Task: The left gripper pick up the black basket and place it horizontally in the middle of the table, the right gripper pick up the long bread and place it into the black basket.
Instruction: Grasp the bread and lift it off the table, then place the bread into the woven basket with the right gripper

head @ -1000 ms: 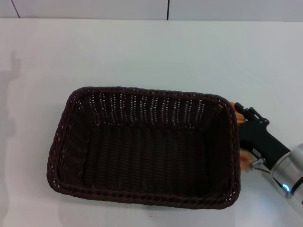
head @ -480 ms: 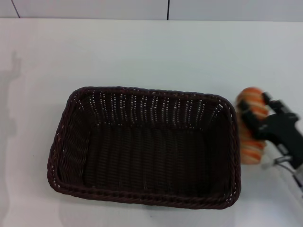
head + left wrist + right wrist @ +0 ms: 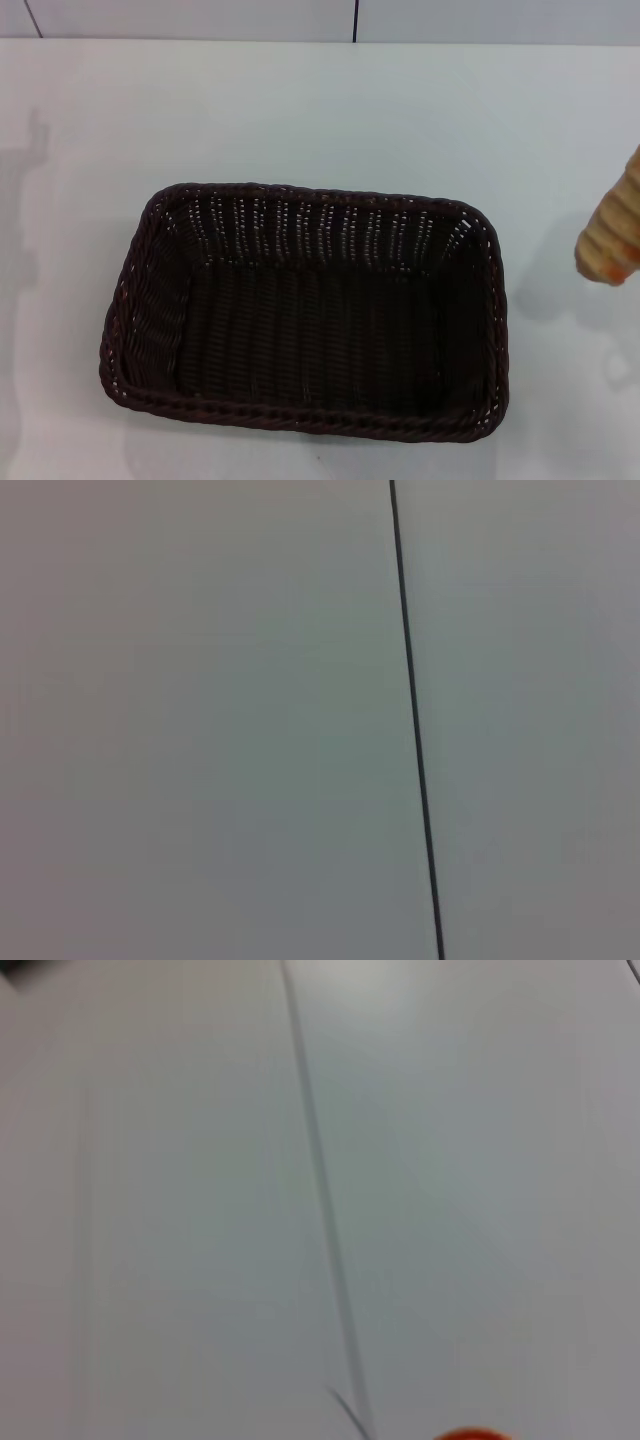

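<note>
Now the long bread hangs lifted at right frame edge, off the surface; the right gripper has left view, jaws unseen; black basket empty.

Pale wall running along the far edge of the work surface, divided by a thin dark vertical seam. A similar dark seam crosses a plain pale surface in the left wrist view.

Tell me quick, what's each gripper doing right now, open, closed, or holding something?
Left gripper: not in view.
Right gripper: not in view; only the long bread shows, raised at the right edge beside the black basket, so its hold cannot be told.
</note>
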`<action>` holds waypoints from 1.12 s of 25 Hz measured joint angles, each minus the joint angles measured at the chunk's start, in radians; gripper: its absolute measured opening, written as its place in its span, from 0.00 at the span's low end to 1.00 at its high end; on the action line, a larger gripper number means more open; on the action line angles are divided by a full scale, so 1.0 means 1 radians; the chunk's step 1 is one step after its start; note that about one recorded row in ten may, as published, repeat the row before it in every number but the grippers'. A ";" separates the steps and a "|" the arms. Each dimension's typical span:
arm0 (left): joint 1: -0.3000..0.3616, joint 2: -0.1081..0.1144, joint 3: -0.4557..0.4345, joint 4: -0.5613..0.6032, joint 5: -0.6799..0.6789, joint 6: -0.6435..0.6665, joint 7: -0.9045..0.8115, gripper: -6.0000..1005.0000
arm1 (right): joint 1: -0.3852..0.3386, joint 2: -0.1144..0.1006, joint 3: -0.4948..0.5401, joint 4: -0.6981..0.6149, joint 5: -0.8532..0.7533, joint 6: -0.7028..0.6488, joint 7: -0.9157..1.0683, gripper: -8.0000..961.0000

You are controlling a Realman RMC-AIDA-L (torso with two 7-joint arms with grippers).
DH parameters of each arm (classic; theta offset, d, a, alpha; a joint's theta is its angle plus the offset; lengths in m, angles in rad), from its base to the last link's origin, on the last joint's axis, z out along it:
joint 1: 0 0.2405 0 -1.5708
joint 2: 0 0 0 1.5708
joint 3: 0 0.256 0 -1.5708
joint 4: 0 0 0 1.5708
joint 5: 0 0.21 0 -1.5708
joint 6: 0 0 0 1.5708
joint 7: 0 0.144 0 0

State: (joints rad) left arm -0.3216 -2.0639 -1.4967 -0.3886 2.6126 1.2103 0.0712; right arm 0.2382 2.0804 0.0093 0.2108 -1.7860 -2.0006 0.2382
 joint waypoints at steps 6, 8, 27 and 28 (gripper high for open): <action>-0.002 -0.001 0.011 0.001 0.000 0.001 -0.002 0.67 | 0.105 0.001 -0.002 0.036 -0.155 -0.024 0.002 0.52; -0.005 -0.002 0.012 0.001 0.000 0.002 -0.002 0.67 | 0.148 0.002 -0.002 0.038 -0.196 0.045 0.001 0.50; 0.003 -0.002 0.021 0.002 -0.005 0.003 -0.002 0.67 | 0.244 0.000 0.032 0.122 -0.209 0.269 0.049 0.83; 0.003 -0.002 0.020 0.003 -0.005 0.003 -0.002 0.67 | 0.224 0.000 0.058 0.117 -0.189 0.249 0.039 0.83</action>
State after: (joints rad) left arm -0.3189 -2.0663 -1.4766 -0.3859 2.6076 1.2135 0.0689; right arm 0.4622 2.0800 0.0669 0.3282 -1.9747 -1.7520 0.2768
